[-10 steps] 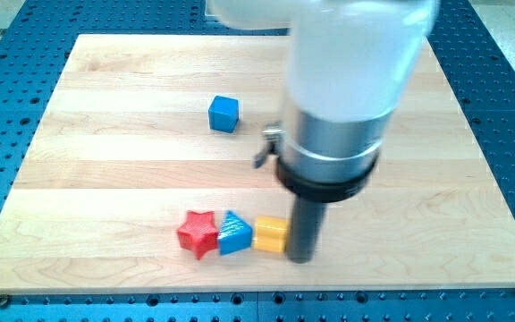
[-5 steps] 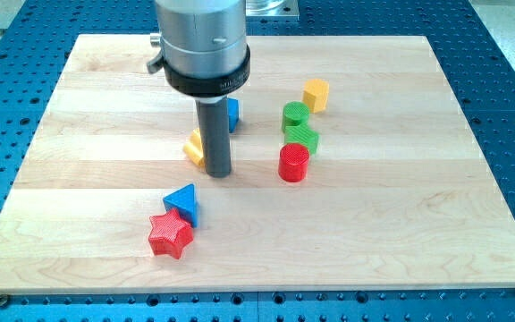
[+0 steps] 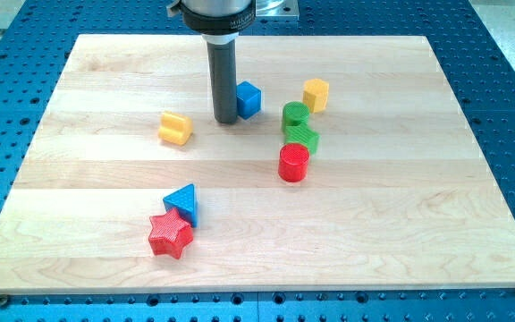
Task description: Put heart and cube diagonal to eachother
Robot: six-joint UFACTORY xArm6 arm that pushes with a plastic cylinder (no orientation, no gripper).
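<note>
The yellow heart [image 3: 175, 128] lies on the wooden board [image 3: 97, 188], left of centre. The blue cube [image 3: 248, 98] sits to its upper right, near the board's top middle. My tip [image 3: 225, 121] rests on the board just left of the blue cube, touching or nearly touching its left side. The tip is about a block's width to the right of the heart and apart from it.
A yellow hexagonal block [image 3: 316, 94], two green blocks [image 3: 295, 114] [image 3: 301, 138] and a red cylinder [image 3: 293, 163] cluster right of the cube. A blue triangle [image 3: 182, 203] touches a red star [image 3: 170, 235] near the view's bottom left.
My rod has moved up the view, from beside the yellow heart to the blue cube's left side. The heart now lies farther left and uncovered. The cube sits slightly up and right.
</note>
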